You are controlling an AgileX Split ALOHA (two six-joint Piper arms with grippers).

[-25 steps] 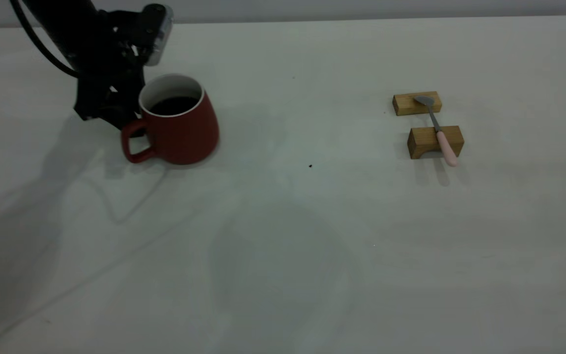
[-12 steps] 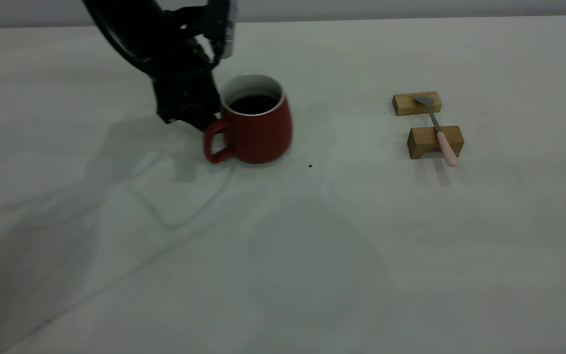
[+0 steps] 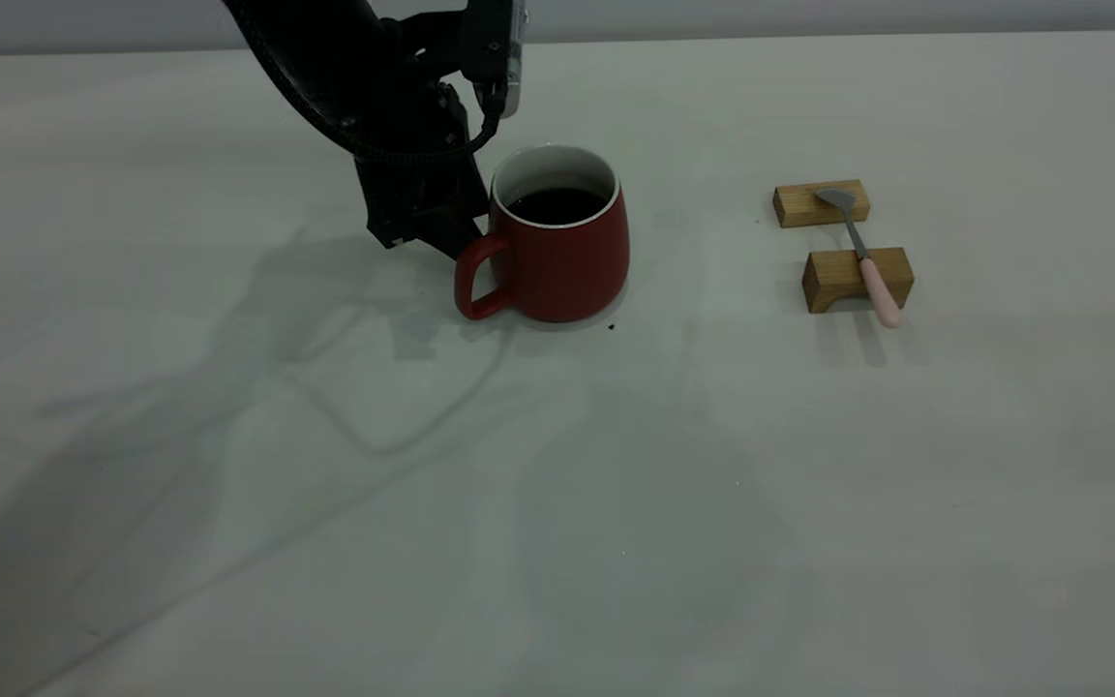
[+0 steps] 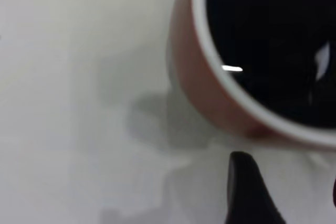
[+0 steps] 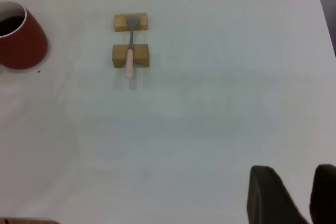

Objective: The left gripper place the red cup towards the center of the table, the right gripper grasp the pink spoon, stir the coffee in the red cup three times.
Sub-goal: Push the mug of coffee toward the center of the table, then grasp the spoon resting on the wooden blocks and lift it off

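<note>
The red cup [image 3: 567, 261] stands upright near the middle of the table [image 3: 557, 503], with dark coffee [image 3: 557, 205] inside and its handle pointing to the front left. My left gripper [image 3: 427, 237] is low on the cup's left side, just behind the handle. In the left wrist view its fingers [image 4: 247, 192] are wide apart with bare table between them, and the cup wall [image 4: 205, 93] sits just past the tips. The pink spoon [image 3: 862, 259] lies across two wooden blocks at the right. My right gripper [image 5: 293, 172] hovers far from the spoon [image 5: 129, 51] with a narrow gap between its fingers.
The far wooden block [image 3: 821, 203] carries the spoon's bowl and the near block [image 3: 856, 279] its neck, with the pink handle overhanging the front. A tiny dark speck [image 3: 611, 327] lies by the cup's base. Open table lies between the cup and the blocks.
The left gripper and the red cup have travelled together from the table's left side rightward to near the centre. The spoon and blocks have not moved.
</note>
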